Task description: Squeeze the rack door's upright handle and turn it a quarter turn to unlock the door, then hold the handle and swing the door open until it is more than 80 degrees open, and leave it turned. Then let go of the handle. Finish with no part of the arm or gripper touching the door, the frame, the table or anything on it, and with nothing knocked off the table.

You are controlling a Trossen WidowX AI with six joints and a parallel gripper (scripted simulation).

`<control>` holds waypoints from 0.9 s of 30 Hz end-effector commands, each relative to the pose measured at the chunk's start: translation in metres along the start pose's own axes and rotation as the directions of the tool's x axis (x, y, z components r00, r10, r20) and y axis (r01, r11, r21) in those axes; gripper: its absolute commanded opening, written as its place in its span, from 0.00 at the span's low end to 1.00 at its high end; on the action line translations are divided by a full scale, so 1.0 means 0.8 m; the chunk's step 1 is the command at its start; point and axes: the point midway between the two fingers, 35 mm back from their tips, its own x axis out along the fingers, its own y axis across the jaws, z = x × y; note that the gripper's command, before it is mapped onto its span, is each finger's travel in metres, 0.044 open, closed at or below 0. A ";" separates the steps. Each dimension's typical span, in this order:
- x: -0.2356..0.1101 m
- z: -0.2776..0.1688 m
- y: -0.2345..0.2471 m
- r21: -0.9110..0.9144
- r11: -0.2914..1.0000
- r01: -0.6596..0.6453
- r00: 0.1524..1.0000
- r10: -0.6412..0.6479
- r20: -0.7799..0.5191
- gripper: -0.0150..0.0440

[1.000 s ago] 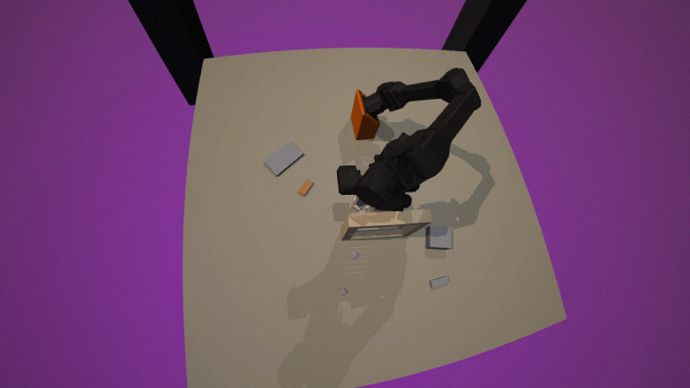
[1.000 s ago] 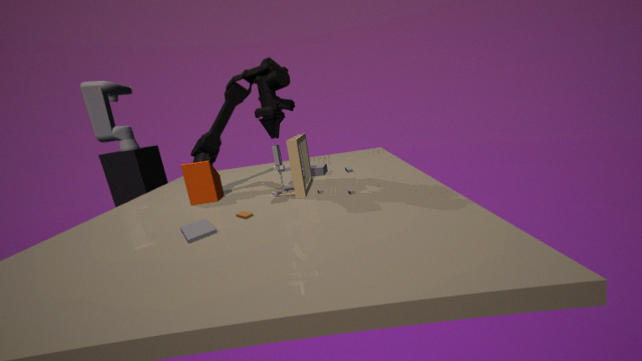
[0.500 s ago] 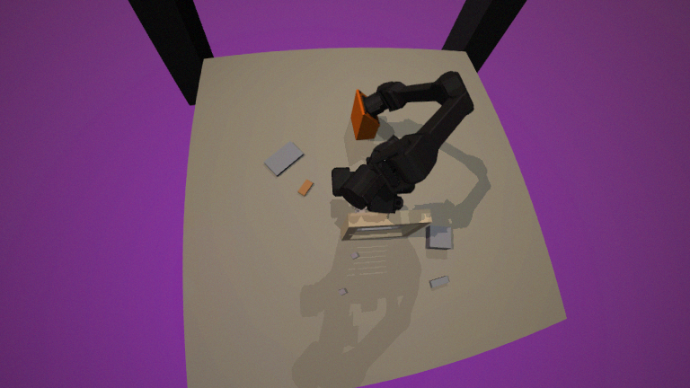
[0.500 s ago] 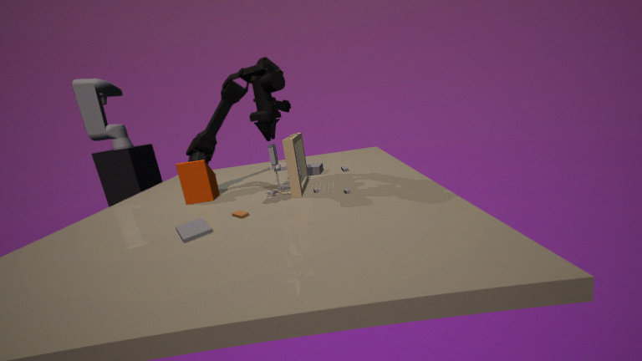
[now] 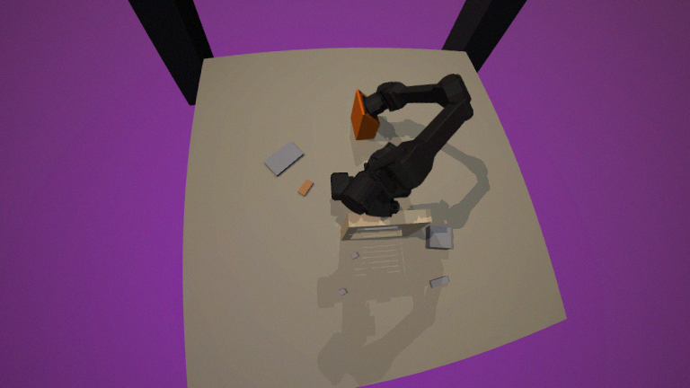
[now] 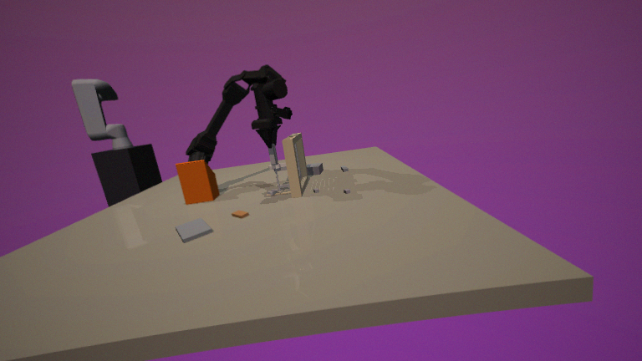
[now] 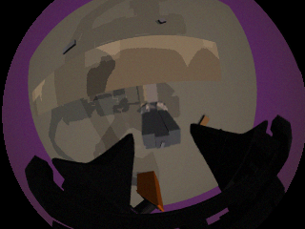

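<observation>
The pale frame point(image 5: 421, 216) point(image 6: 292, 168) point(image 7: 167, 64) stands upright on the table point(image 5: 243, 261) point(image 6: 379, 252). The door looks closed in it, though its front is largely hidden. The grey upright handle point(image 6: 272, 155) point(image 7: 159, 121) stands on the arm's side of the frame; the arm hides it in the top view. My gripper point(image 6: 271, 144) point(image 7: 162, 131) is open and points down over the handle. In the wrist view the handle's top shows between the separated fingertips. In the exterior view the tips are at the handle's top; I cannot tell whether they overlap it.
An orange box point(image 5: 364, 121) point(image 6: 195, 183) point(image 7: 150, 188) stands by the arm's base. A grey slab point(image 5: 284, 158) point(image 6: 194, 230) and an orange piece point(image 5: 305, 187) point(image 6: 240, 214) lie left of the arm. A grey box point(image 5: 438, 238) sits at the frame's right end; small grey pieces lie beyond.
</observation>
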 end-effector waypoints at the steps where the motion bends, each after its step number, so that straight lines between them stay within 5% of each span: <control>1: 0.011 -0.002 0.001 0.007 1.000 -0.007 1.000 0.007 -0.002 0.76; 21: 0.049 -0.005 0.003 0.006 1.000 -0.010 1.000 0.010 -0.002 0.76; 27: 0.049 -0.005 0.003 0.006 1.000 -0.010 1.000 0.010 -0.002 0.49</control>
